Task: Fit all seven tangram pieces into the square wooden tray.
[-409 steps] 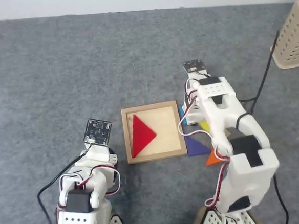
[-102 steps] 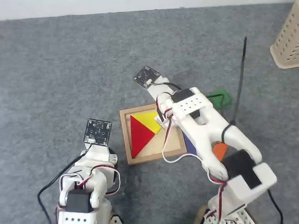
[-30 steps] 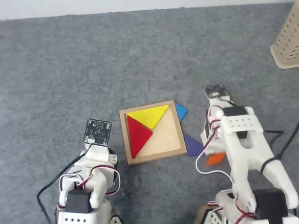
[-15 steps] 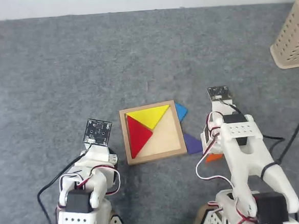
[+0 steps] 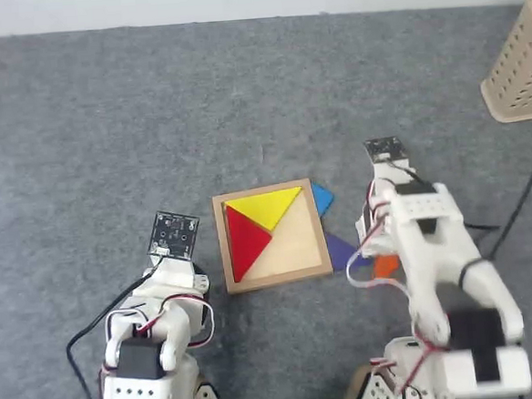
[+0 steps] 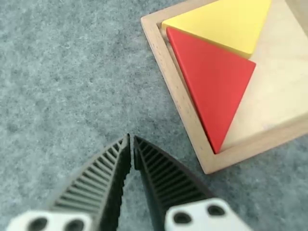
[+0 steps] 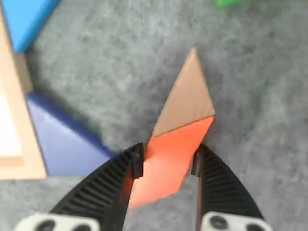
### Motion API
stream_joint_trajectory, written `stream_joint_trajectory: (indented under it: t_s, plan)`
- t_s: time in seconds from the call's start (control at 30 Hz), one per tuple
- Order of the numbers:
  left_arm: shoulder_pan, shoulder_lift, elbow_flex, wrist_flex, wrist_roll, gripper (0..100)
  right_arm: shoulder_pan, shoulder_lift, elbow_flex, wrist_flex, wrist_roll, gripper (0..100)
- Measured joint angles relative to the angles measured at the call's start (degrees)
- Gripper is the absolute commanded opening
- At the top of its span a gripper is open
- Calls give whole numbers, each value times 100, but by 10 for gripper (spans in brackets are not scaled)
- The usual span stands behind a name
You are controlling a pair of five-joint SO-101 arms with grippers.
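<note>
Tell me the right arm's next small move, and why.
Probably lift the orange piece slightly and swing it toward the tray: the right end effector appears shut on it, and much of the tray floor lies bare beside the red triangle and yellow triangle.

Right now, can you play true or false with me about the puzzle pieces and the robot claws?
1. The red triangle lies inside the tray. True.
2. The blue piece is in the tray. False: it lies on the carpet beside the tray.
3. The right gripper has the orange piece between its fingers. True.
4. The left gripper holds the yellow triangle. False: it is shut on nothing, above the carpet; the yellow triangle lies in the tray.
</note>
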Motion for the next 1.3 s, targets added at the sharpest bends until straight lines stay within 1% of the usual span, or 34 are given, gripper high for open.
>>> stream_joint_trajectory:
  t_s: [0.07,0.17,0.33,0.5,0.6,0.73,0.9,0.97,1.07,1.2,1.3]
  plan:
    - [0,0,0,0,0,12,35,387,-281,0,220,177]
    - [0,0,0,0,0,12,44,615,-519,132,264,159]
    - [0,0,0,0,0,12,88,651,-580,167,264,8]
    - [0,0,0,0,0,12,70,404,-589,167,264,7]
    - [0,0,0,0,0,12,35,-44,-677,360,299,7]
    - [0,0,0,0,0,12,-316,-624,-1169,721,299,7]
    - [0,0,0,0,0,12,-1143,-659,-2004,1055,299,7]
    - [0,0,0,0,0,12,-1468,-413,-2338,1064,273,7]
    - [0,0,0,0,0,12,-1793,396,-2901,1064,62,7]
    - [0,0,0,0,0,12,-2022,1662,-3596,1064,-220,7]
    - [9,0,0,0,0,12,-2119,2321,-3947,1073,-457,9]
